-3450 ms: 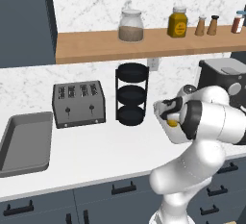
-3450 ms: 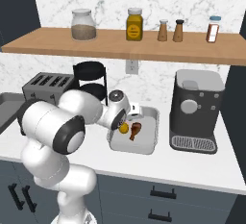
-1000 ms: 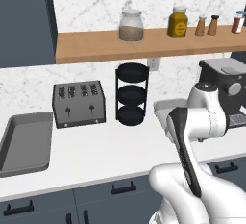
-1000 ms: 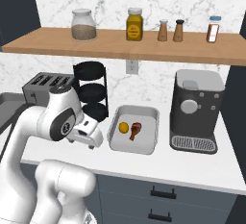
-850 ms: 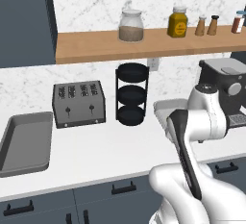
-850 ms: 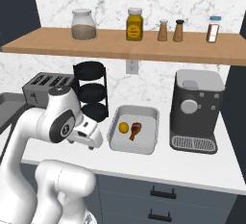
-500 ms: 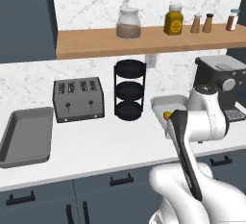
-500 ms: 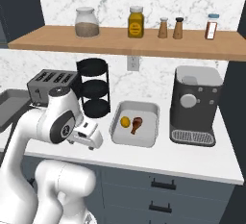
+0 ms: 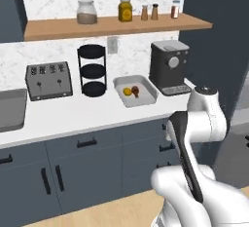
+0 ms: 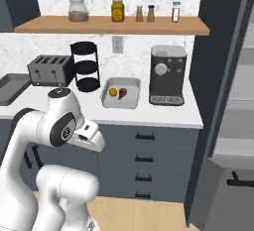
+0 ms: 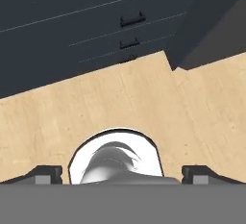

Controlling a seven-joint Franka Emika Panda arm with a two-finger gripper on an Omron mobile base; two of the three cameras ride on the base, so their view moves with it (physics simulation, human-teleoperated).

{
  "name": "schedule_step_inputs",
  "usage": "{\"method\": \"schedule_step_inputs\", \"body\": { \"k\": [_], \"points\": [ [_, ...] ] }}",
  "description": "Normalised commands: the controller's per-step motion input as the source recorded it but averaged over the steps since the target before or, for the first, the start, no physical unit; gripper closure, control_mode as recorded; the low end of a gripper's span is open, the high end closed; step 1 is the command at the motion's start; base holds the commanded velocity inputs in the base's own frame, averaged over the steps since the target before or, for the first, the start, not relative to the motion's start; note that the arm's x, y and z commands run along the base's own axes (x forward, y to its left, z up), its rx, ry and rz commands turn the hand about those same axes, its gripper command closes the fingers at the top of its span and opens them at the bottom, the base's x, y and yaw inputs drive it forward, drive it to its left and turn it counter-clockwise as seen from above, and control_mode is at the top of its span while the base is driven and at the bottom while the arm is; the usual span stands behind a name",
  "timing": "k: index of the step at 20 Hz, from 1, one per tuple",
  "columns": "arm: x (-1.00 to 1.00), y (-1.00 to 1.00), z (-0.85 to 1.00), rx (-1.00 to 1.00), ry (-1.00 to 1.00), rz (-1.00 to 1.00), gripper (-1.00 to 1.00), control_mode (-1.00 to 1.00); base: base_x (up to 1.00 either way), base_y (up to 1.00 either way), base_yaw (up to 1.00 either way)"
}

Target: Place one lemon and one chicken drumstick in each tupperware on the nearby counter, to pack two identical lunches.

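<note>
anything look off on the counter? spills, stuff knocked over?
Nothing stands out. One lemon and one chicken drumstick lie inside the tupperware by the coffee machine; the toaster and black rack stand upright. No spills visible.

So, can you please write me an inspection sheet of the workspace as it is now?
Surface: white counter over dark drawers.
Job's things: one tupperware beside the coffee machine holds a lemon and a drumstick; second tupperware at the far end of the counter, past the toaster; nothing seen in the part in view.
Clutter: toaster, black tiered rack, coffee machine; jars and shakers on the wooden shelf.
Grippers: gripper open, holding nothing, pointing down at the wood floor in front of the drawers.
Cables: nothing seen.
Surroundings: marble backsplash, wall outlet, tall dark cabinet at the right.
</note>
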Motion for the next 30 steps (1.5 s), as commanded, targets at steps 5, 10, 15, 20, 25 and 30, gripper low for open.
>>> {"method": "schedule_step_inputs", "body": {
  "k": [5, 10, 15, 20, 25, 30],
  "points": [
    [0.00, 0.00, 0.00, 0.00, 0.00, 0.00, -1.00, 1.00, -0.38, -0.99, -0.44],
    [0.00, 0.00, 0.00, 0.00, 0.00, 0.00, -1.00, 1.00, 0.29, -1.00, -0.26],
    [0.00, 0.00, 0.00, 0.00, 0.00, 0.00, -1.00, 1.00, 0.53, -0.97, 0.21],
    [0.00, 0.00, 0.00, 0.00, 0.00, 0.00, -1.00, 1.00, 0.64, -0.64, 0.30],
    [0.00, 0.00, 0.00, 0.00, 0.00, 0.00, -1.00, 1.00, 0.87, -0.25, 0.30],
    [0.00, 0.00, 0.00, 0.00, 0.00, 0.00, -1.00, 1.00, 0.35, -0.47, 0.22]
  ]
}}
